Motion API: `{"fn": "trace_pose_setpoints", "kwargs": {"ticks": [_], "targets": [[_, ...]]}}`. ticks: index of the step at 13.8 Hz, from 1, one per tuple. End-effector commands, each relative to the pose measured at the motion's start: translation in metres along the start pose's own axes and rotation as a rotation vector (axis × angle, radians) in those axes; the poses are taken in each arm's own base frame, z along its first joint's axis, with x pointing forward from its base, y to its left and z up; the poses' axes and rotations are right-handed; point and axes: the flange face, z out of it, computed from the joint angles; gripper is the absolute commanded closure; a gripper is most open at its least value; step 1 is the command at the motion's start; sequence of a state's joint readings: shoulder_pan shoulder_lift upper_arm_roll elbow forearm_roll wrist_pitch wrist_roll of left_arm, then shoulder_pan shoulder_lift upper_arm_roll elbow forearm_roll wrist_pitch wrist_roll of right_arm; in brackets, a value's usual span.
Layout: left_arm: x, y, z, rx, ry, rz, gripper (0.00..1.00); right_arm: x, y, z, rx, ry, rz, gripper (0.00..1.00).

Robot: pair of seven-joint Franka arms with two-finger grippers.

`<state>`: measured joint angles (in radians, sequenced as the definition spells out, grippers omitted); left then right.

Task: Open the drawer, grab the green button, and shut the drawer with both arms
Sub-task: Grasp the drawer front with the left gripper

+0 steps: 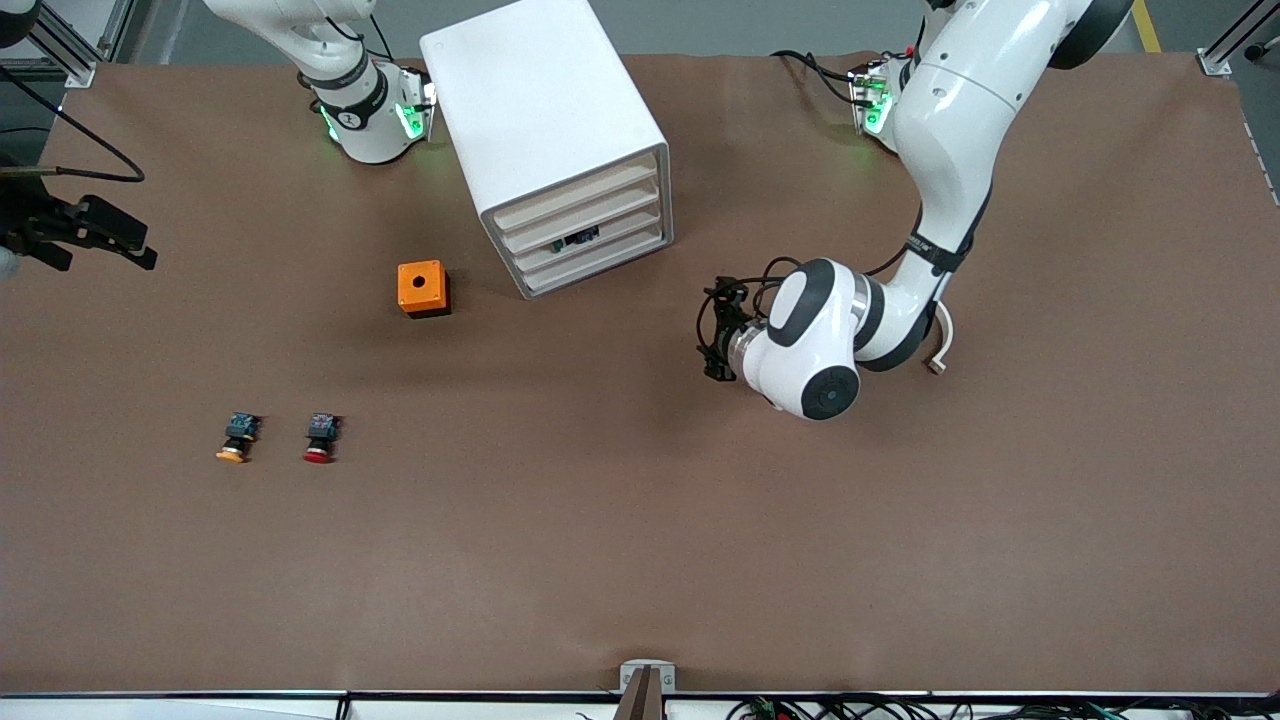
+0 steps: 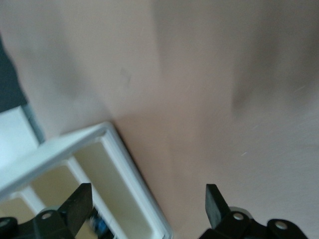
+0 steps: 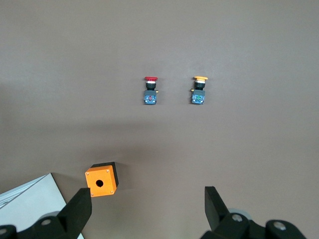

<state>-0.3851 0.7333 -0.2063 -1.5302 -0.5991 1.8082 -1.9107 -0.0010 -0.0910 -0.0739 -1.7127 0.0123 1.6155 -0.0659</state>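
The left claw is open, low by the cabinet. The right claw is open, waiting. The drawer looks light and stiff; grab its front lip.

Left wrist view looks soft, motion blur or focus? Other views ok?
Left wrist view: smeared throughout, cabinet edges and table soft, colours washed pale; cause not settled. Right wrist view: sharp, orange box casts a soft shadow. Front view: sharp, even light, diffuse shadow under the left gripper.

Box beside cabinet; two buttons nearer the front camera.
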Motion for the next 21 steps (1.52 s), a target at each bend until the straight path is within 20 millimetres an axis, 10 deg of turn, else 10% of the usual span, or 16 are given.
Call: {"fn": "trace_pose_setpoints", "kwargs": {"ticks": [1,8,15,19,21], "targets": [[-0.011,0.003,0.018,0.077,-0.091,-0.17,0.0,-0.007,-0.003,-0.005,0.009,-0.003,0.006,0.0],[-0.056,-0.027,0.109,0.235,-0.056,-0.41,0.41,-0.004,-0.001,0.001,0.007,-0.033,0.0,0.0],[-0.073,-0.051,0.166,0.282,0.021,-0.408,0.47,0.057,0.026,0.085,-0.013,-0.146,0.028,0.0],[-0.075,-0.053,0.171,0.285,0.028,-0.402,1.0,0.058,0.033,0.087,-0.005,-0.152,0.151,0.0],[-0.069,-0.045,0.154,0.278,0.01,-0.41,1.0,0.058,0.007,0.085,-0.016,-0.152,0.257,0.0]]}}
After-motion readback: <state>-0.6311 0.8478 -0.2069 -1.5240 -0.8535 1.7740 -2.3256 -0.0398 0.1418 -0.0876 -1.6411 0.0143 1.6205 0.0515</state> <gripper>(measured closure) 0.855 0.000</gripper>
